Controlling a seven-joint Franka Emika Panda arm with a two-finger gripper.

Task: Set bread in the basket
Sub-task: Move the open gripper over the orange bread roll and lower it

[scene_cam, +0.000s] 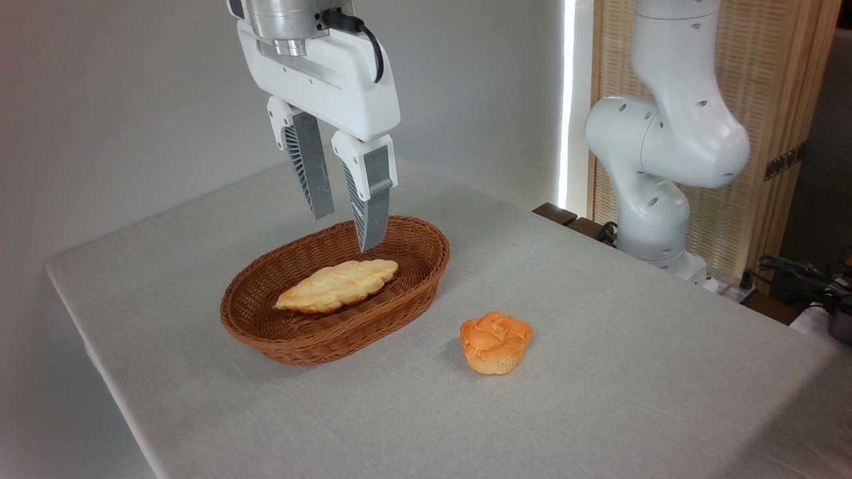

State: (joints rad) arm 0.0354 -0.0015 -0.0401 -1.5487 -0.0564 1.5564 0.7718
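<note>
Bread [496,342] sits on the table [632,372] just right of the basket [426,279], down and to the right of the empty, open gripper [346,233] hanging over the basket's far side.

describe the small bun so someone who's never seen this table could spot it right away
Start at the oval brown wicker basket in the middle of the grey table. Just to its right, on the bare cloth outside it, sits the bun. It is small, round and orange with a knotted top, unlike the long pale braided loaf lying in the basket.
</note>
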